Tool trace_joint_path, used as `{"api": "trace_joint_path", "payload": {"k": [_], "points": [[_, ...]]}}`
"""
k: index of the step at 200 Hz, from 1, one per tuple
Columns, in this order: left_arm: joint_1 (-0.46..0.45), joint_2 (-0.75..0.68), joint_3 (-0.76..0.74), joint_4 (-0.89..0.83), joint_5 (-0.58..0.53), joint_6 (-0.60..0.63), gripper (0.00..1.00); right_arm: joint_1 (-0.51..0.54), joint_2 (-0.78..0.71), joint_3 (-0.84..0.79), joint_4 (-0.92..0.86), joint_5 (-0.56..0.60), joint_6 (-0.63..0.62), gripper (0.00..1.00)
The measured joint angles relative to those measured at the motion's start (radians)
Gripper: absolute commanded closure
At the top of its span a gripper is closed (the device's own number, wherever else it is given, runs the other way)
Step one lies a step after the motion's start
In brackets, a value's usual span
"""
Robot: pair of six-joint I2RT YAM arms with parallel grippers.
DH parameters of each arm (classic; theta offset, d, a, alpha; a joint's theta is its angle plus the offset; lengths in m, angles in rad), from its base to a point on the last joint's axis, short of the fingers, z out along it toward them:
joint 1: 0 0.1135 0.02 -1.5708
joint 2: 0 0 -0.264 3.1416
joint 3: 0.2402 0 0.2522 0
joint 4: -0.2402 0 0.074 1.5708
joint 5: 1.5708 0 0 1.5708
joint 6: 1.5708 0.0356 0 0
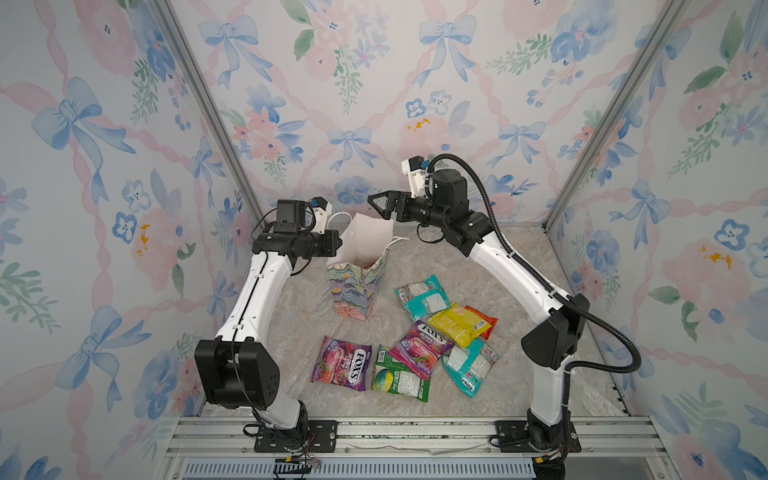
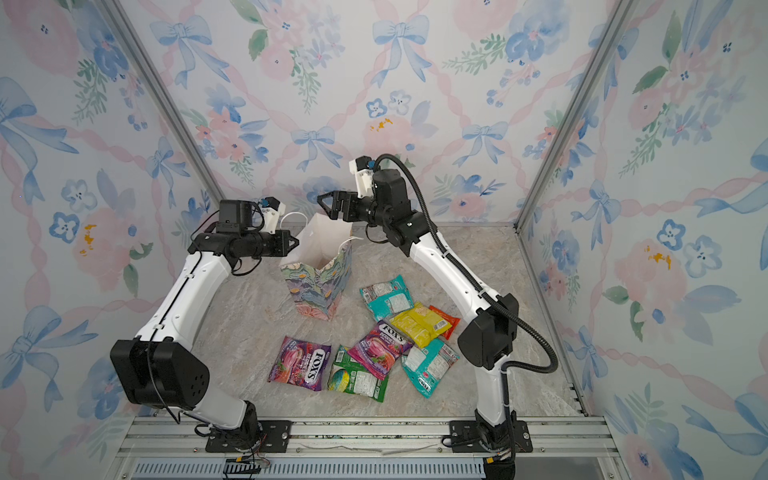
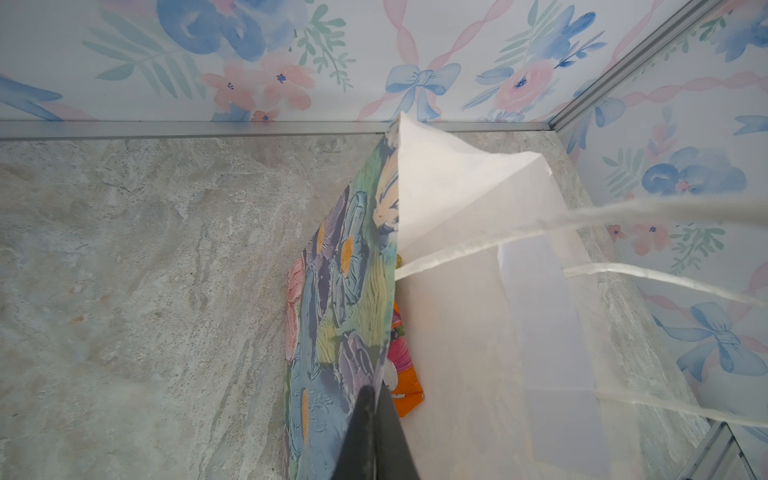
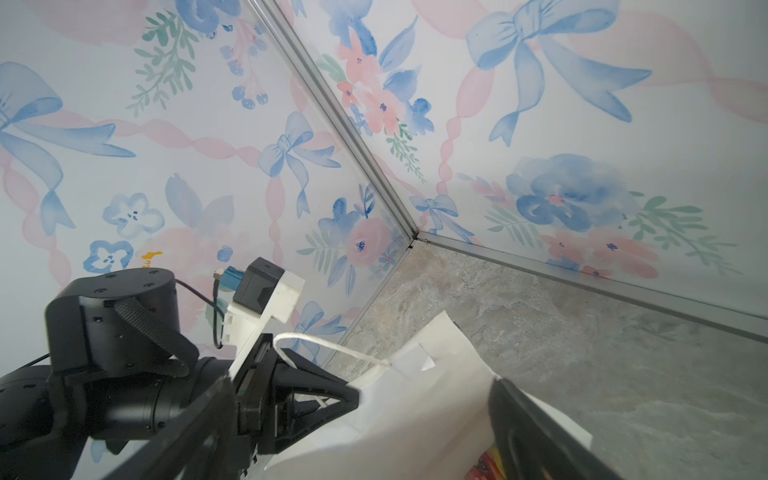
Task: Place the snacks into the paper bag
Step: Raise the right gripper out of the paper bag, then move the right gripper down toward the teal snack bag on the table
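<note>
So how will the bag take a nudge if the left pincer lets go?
Probably tips easily: the bag is tall and narrow, with only one orange packet seen inside. Its thin creased walls likely buckle. The left pincer, shut on its rim, seems to steady it.

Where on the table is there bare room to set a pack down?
Bare table lies between the left arm, the bag and the left purple pack. More lies behind the far teal pack, between bag and right arm. Crowded: the pile of packs right of centre, where they overlap.
</note>
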Motion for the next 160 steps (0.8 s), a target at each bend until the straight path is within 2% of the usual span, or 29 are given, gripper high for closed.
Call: {"api": "trace_joint_path", "payload": {"k": [32,62,87,118,160], "points": [[0.0,0.0,0.0,0.0,-0.004,0.0,1.0,-0.035,-0.127,-0.216,-0.025,0.048,-0.024,0.03],[0.0,0.0,-0.001,0.0,-0.021,0.0,1.0,-0.048,-0.344,-0.557,-0.036,0.124,-0.029,0.02],[0.0,0.0,-0.001,0.0,-0.031,0.0,1.0,-0.048,-0.491,-0.78,-0.063,0.164,-0.017,0.01],[0.0,0.0,-0.001,0.0,-0.038,0.0,1.0,-0.032,-0.589,-0.983,-0.118,0.185,0.028,0.0],[0.0,0.0,-0.001,0.0,-0.042,0.0,1.0,0.037,-0.658,-1.176,-0.27,0.181,0.109,0.02]]}}
